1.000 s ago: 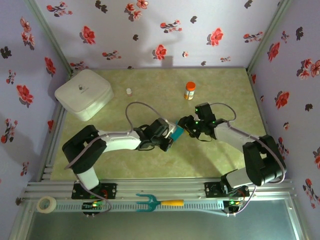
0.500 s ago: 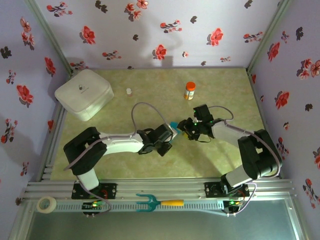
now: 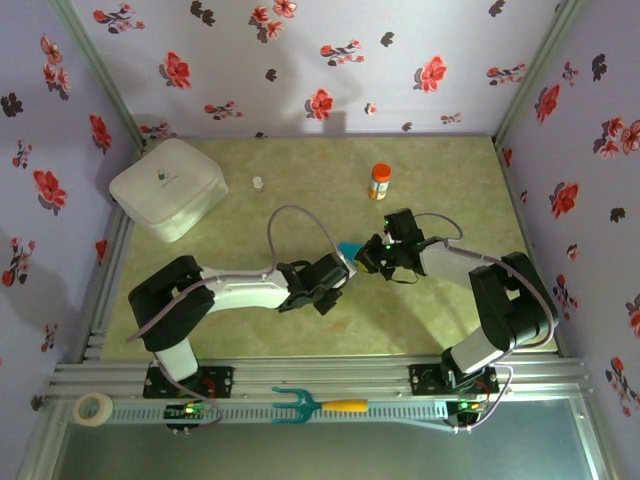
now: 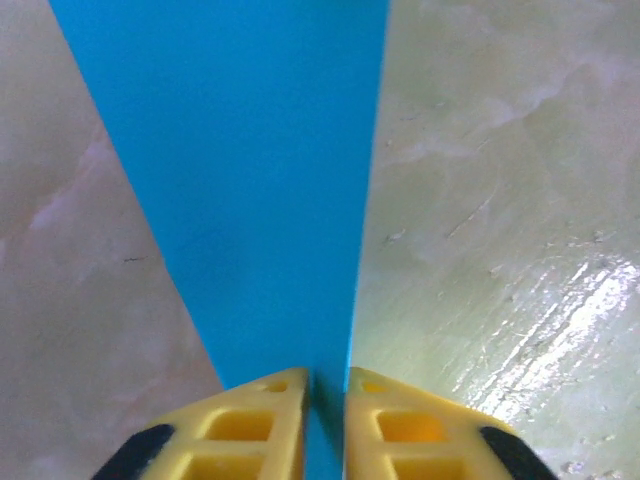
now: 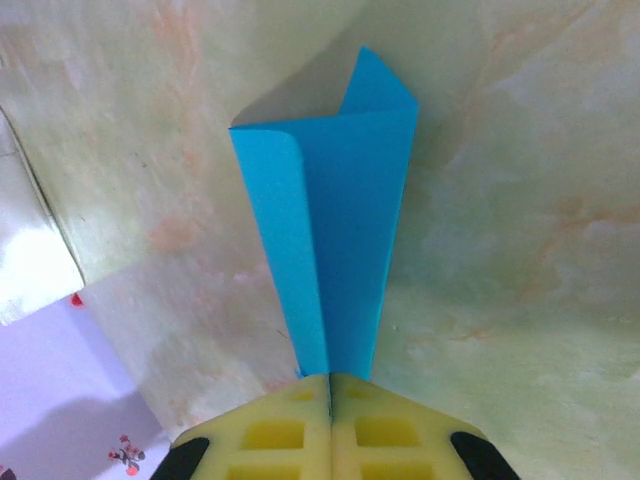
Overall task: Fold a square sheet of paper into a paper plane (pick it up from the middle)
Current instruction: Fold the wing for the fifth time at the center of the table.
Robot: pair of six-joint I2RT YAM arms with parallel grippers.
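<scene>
The teal-blue paper is folded into a narrow creased strip and held just above the middle of the table, between the two arms. My right gripper is shut on one end; in the right wrist view its yellow fingers meet on the paper, which fans out ahead with a folded tip. My left gripper is at the same end. In the left wrist view its jaws stand slightly apart, and the paper runs through the narrow gap.
A white rounded box stands at the back left. A small white cap and an orange bottle stand at the back. A teal pronged tool and a tape roll lie on the front rail.
My right gripper has moved left onto the paper and shut on it. My left gripper's jaws have parted a little around the paper.
</scene>
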